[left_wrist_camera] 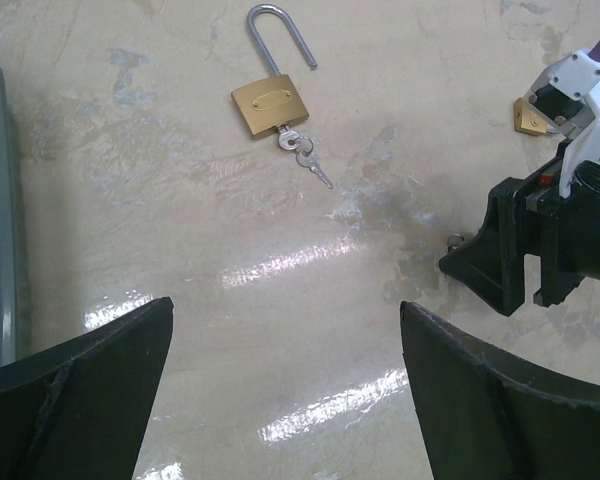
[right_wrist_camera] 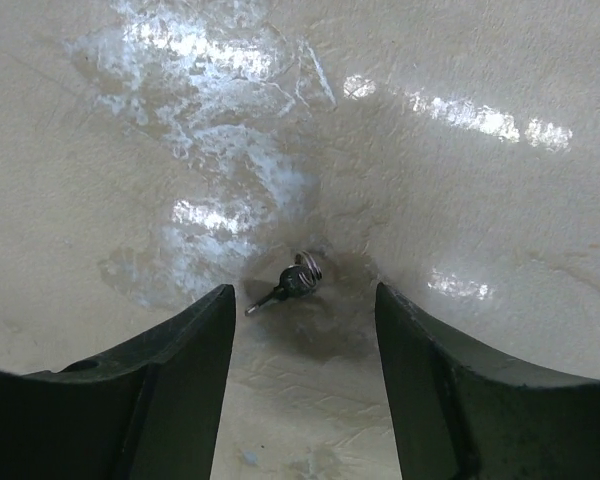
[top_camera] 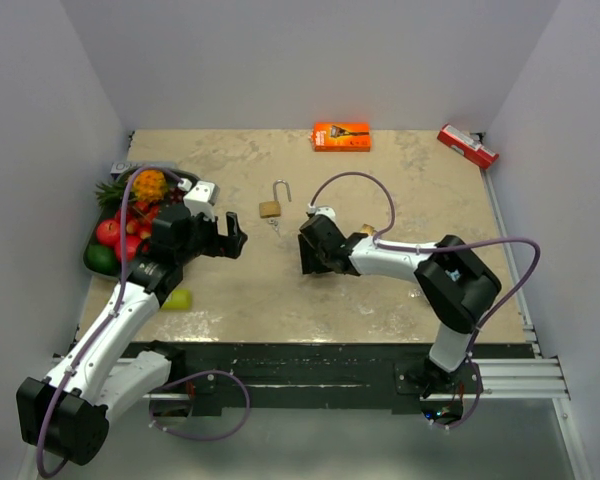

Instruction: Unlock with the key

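**Right wrist view: loose key (right_wrist_camera: 285, 284) under a spread right claw (right_wrist_camera: 302, 298)**

The right claw hangs spread over the counter (right_wrist_camera: 460, 170) and pinches nothing. The loose key lies flat in the gap between its fingers (right_wrist_camera: 160, 380), touching neither as far as I can tell. The key's long axis slants across that gap, with the ringed head near the middle and the tip toward one finger. My judgement is that a drop and a close would catch it, though partly end-on.

The left claw (left_wrist_camera: 285, 310) is spread wide too, and is empty. The padlock (left_wrist_camera: 270, 104) lies flat ahead of it, farther from the bases than either claw and between the two. The left arm is perhaps slightly nearer. The padlock's long axis runs roughly away from the arms. Its shackle (left_wrist_camera: 276, 38) is at the far end, with one leg already free of the body, and the keyway end faces the arms. A second key (left_wrist_camera: 302, 150), on a ring, seems seated in that near end and trails toward the right arm. Judging by the free leg, the lock looks opened.
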Controlling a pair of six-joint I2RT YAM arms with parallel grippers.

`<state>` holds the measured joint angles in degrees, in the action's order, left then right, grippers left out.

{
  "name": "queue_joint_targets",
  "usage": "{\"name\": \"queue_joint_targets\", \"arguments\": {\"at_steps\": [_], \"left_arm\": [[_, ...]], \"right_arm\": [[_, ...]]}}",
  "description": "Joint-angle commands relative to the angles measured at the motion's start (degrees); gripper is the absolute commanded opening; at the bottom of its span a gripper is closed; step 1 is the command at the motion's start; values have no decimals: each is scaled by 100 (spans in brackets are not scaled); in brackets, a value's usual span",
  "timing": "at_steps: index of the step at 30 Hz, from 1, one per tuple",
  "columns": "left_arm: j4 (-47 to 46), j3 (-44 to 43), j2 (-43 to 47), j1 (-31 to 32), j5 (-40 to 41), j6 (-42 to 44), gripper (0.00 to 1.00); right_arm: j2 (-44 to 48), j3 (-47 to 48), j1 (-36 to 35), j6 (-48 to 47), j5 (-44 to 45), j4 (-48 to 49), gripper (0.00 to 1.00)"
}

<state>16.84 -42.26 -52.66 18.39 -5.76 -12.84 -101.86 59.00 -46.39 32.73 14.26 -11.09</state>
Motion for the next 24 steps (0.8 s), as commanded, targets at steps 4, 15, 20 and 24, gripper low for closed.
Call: {"name": "queue_joint_targets", "arguments": {"at_steps": [4, 15, 20, 24], "left_arm": [[-208, 7, -7, -20, -83, -8, 99], [-199, 7, -33, -20, -83, -17, 99], [-208, 16, -33, -20, -83, 10, 99], [-208, 16, -33, -20, -101, 10, 99]], "right_arm": [[387, 189, -10, -917, 208, -321, 63], [-97, 621, 25, -1348, 16, -368, 49], [-237, 656, 157, -1348, -222, -323, 41], [-255, 621, 201, -1348, -442, -245, 34]]}}
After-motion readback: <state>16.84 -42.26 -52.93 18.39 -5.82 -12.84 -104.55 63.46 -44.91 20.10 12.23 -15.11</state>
